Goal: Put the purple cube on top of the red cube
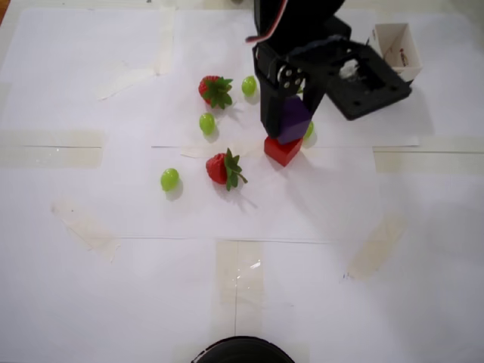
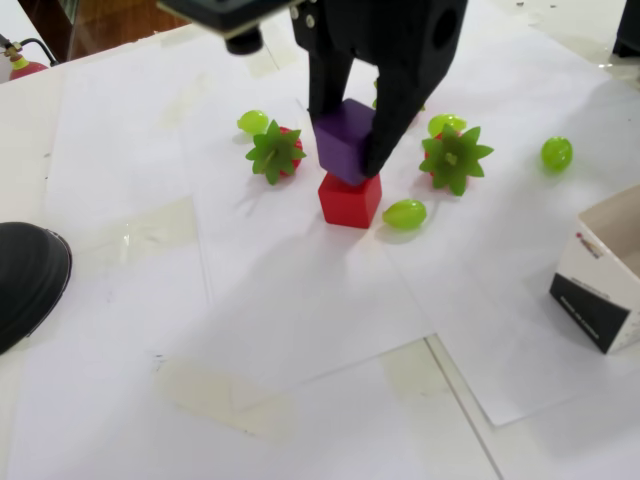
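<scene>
Here, the purple cube (image 2: pixel 345 138) is pinched between the black gripper (image 2: pixel 348 142) fingers and held tilted, its lower edge touching the top of the red cube (image 2: pixel 350 201). Before release, it should probably be levelled and centred, since a green grape (image 2: pixel 404 213) lies just beside the base.

The overhead view looks straight down on the white paper-covered table (image 1: pixel 113 302) from well above, taking in most of the sheet, with the arm entering at its top edge. The fixed view stands lower and nearer, looking obliquely across the table (image 2: pixel 300 400) from the overhead view's right-hand side, and the arm comes in at its top too. Both share the middle of the scene: the gripper (image 1: pixel 291 125) (image 2: pixel 350 140), the red cube (image 1: pixel 282 150) (image 2: pixel 349 201), the strawberries, the green grapes and the small box (image 1: pixel 397 49) (image 2: pixel 605 290).
</scene>
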